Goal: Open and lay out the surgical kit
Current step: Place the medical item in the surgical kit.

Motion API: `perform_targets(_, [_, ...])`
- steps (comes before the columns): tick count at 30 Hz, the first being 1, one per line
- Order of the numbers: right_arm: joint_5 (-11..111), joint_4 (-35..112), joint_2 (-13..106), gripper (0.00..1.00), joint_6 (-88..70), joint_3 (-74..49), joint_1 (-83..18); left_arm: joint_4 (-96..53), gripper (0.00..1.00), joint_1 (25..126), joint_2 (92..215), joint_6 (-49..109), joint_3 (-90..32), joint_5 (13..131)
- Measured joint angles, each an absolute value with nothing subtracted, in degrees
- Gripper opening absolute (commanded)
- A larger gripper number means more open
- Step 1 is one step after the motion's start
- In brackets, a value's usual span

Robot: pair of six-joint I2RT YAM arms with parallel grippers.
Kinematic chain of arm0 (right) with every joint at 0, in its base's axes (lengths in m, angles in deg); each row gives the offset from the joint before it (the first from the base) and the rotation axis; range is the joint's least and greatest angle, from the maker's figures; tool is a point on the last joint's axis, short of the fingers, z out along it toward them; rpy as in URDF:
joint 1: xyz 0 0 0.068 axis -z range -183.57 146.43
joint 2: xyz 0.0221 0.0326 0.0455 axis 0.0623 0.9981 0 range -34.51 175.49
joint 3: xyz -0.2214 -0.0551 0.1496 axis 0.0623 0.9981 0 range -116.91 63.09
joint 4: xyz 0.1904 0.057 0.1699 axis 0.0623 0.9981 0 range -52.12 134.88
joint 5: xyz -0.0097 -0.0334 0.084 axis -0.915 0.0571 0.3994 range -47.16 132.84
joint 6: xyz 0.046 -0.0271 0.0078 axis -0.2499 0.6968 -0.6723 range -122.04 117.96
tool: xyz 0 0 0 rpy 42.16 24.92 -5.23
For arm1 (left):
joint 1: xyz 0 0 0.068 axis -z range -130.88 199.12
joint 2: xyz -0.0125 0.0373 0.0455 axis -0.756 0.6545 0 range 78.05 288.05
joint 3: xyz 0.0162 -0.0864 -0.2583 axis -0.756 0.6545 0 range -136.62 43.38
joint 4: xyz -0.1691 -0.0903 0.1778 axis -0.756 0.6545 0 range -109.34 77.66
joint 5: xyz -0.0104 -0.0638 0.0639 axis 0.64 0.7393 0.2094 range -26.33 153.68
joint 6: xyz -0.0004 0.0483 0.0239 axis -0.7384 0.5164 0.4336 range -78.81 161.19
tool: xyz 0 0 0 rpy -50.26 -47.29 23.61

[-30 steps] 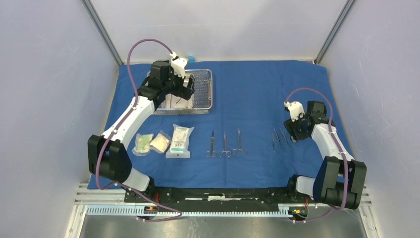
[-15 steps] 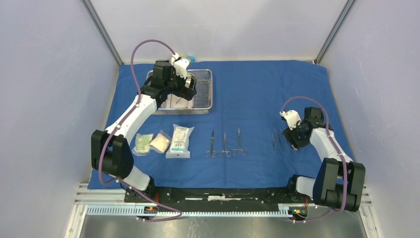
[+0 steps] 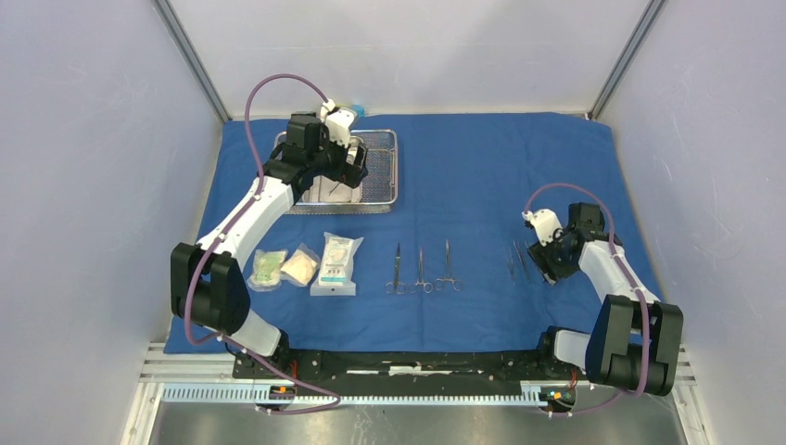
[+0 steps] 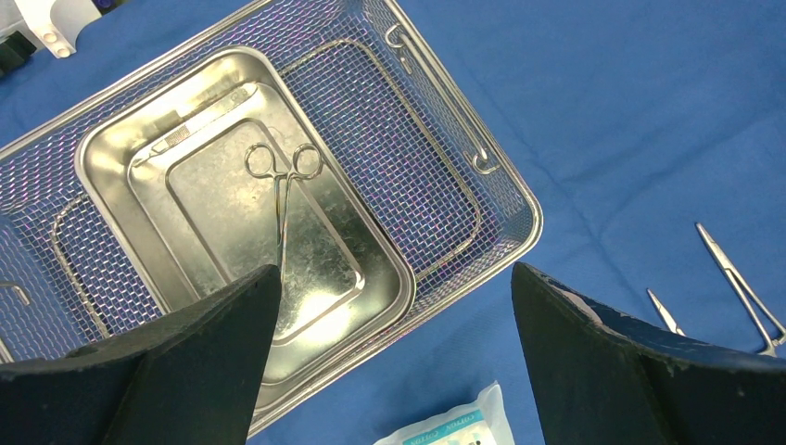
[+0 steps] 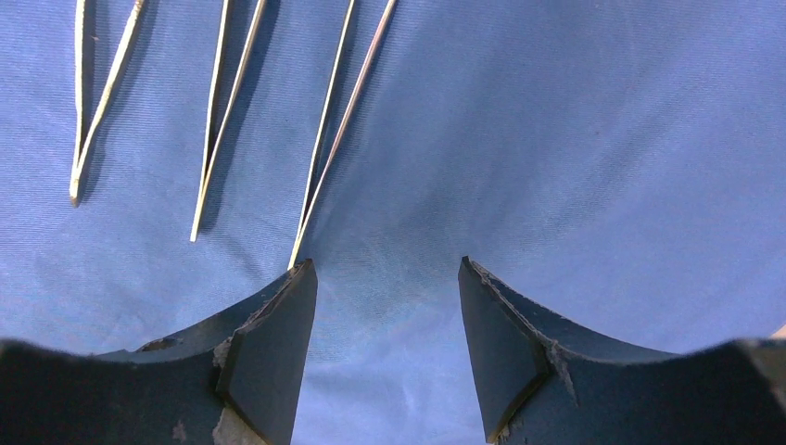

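The blue cloth wrap (image 3: 482,167) lies spread flat. At its back left stands the wire-mesh basket (image 4: 445,176) with the steel pan (image 4: 111,158) inside, and one scissor-like instrument (image 4: 282,190) lies in the pan. My left gripper (image 4: 397,271) hangs open above the basket's near edge, holding nothing. Three packets (image 3: 301,265) lie in a row at the front left, three ringed instruments (image 3: 422,271) beside them. Three slim straight instruments (image 5: 218,111) lie further right. My right gripper (image 5: 385,264) is open just above bare cloth, its left finger beside the nearest instrument's tip.
A small white and blue block (image 3: 356,110) sits behind the basket at the cloth's back edge. Grey walls and slanted metal posts (image 3: 190,56) close in both sides. The arms' base rail (image 3: 417,363) runs along the front.
My right gripper has moved toward the front and down, close to the slim instruments. The left arm shifted slightly over the basket, then stayed still.
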State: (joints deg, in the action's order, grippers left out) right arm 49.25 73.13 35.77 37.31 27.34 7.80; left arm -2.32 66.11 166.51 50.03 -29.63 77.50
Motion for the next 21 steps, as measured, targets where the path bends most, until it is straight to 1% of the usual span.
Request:
perform_targets(17, [50.43,73.85,35.84,0.63,37.92,27.32,7.8,-2.32,1.0,66.11,166.51,50.03,-29.63,77.39])
perform_targets(21, [51.46,74.7,35.77,0.62,37.79,25.53,7.8,-2.32,1.0,66.11,166.51,50.03,-29.63,77.37])
